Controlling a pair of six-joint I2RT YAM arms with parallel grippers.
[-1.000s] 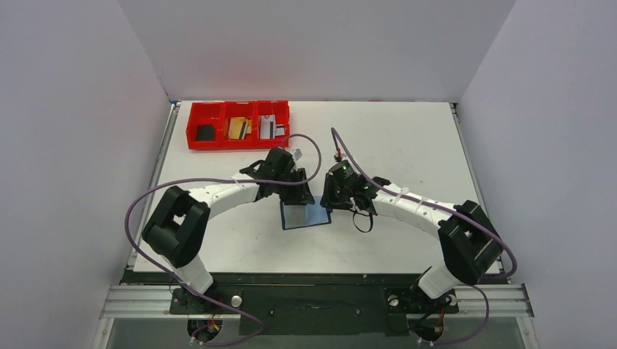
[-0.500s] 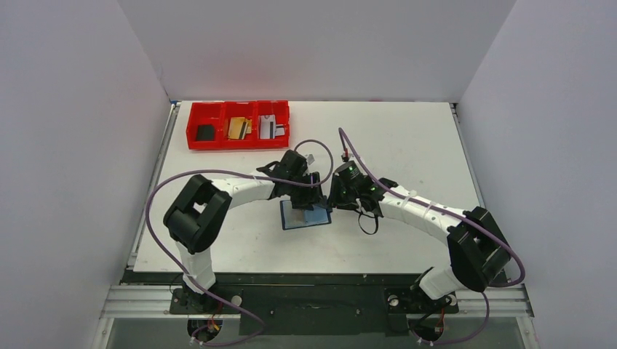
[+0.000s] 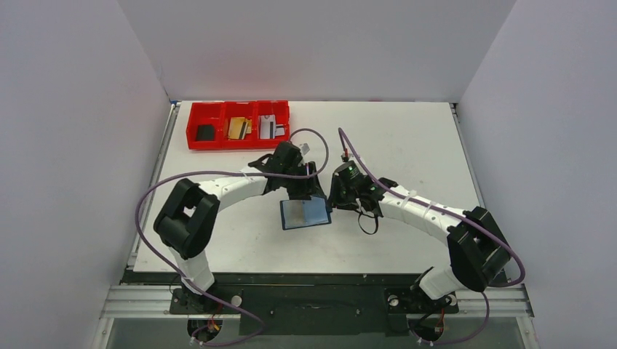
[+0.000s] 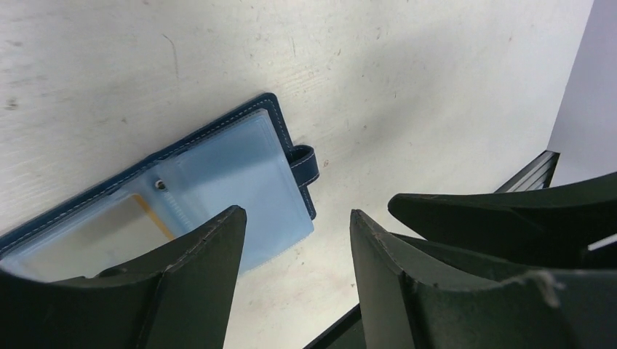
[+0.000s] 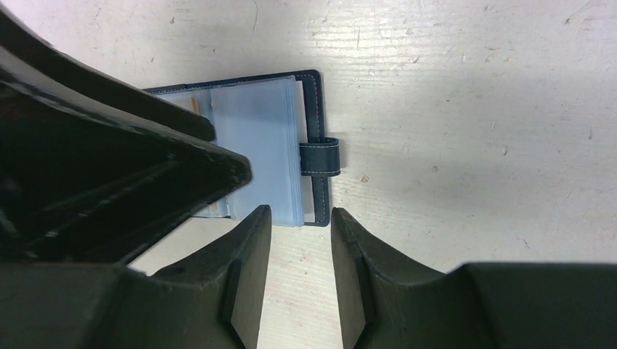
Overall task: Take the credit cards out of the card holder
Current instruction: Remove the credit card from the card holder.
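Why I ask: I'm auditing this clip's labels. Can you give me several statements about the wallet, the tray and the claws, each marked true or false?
1. The card holder lies open on the table. True.
2. The card holder sits inside the red tray. False: it lies on the table, apart from the tray.
3. The left claw grips a card. False: its jaws stand apart with nothing between them.
4. Each of the tray's three compartments holds something. True.
5. The right claw is clamped on the holder's strap tab. False: its jaws stand apart, and the tab lies beyond the tips, not between them.
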